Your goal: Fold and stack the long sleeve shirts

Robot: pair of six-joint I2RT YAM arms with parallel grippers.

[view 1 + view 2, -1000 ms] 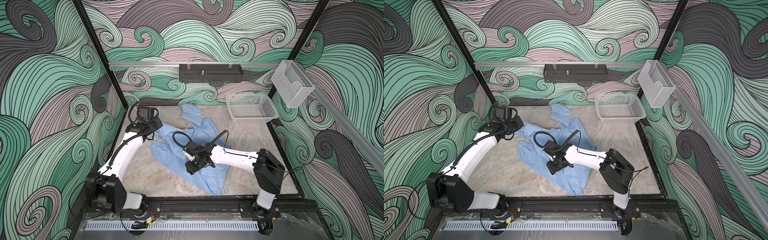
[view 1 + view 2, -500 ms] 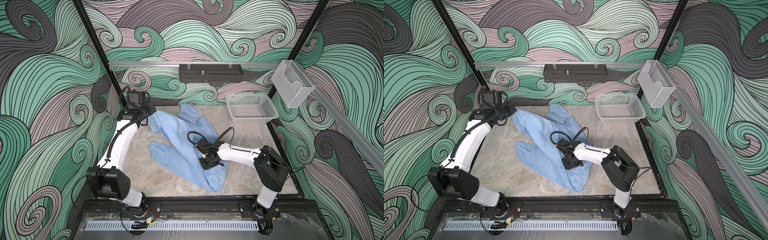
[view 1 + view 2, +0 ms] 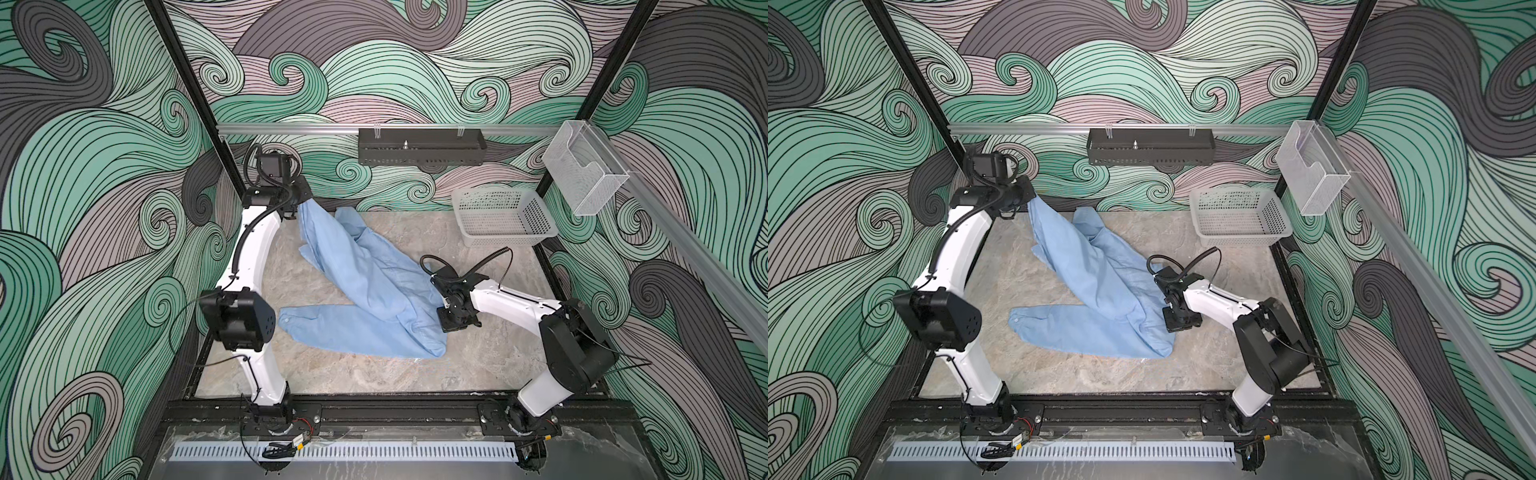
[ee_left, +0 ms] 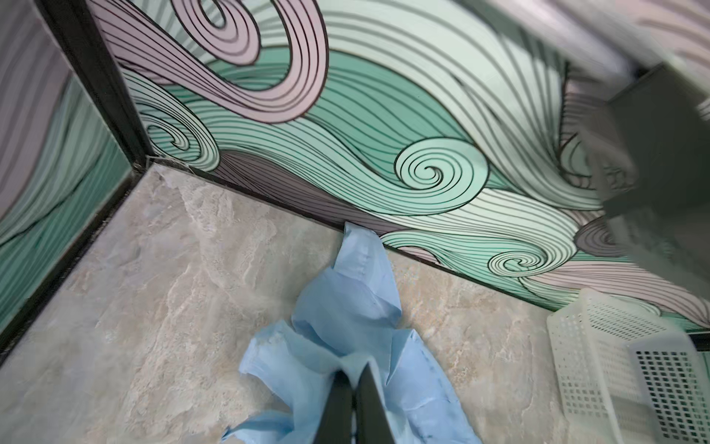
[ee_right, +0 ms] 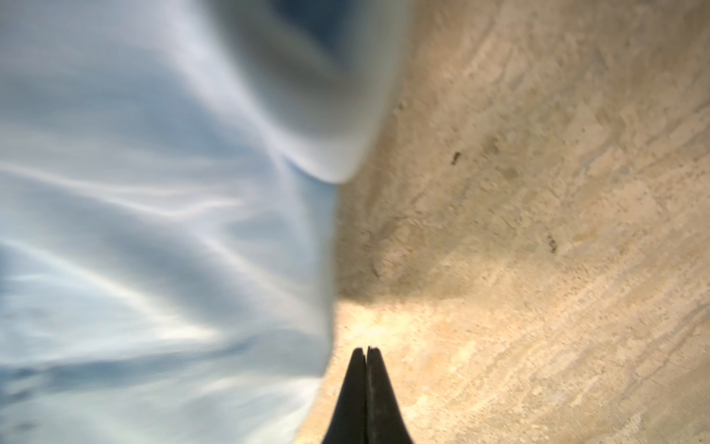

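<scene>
The light blue long sleeve shirt (image 3: 365, 286) (image 3: 1100, 282) lies crumpled across the marble table, one sleeve with its buttoned cuff (image 3: 286, 320) stretched toward the left. My left gripper (image 4: 355, 374) (image 3: 305, 203) is raised at the back left corner. It is shut on a bunched end of the shirt (image 4: 345, 303), which hangs from it down to the table. My right gripper (image 5: 367, 350) is low over the table at the shirt's right edge (image 5: 153, 230). It is shut, and nothing is between its fingers. In both top views its fingertips are hidden under the wrist (image 3: 453, 299).
A pale perforated basket (image 3: 505, 232) (image 3: 1241, 239) (image 4: 599, 365) stands at the back right of the table. A black rack (image 3: 419, 147) hangs on the back wall and a clear plastic holder (image 3: 582, 174) on the right rail. Walls close in the table's left, back and right.
My left gripper has lifted the shirt's end up and back into the left corner, stretching the cloth. My right gripper has slid right off the shirt and closed on nothing.
</scene>
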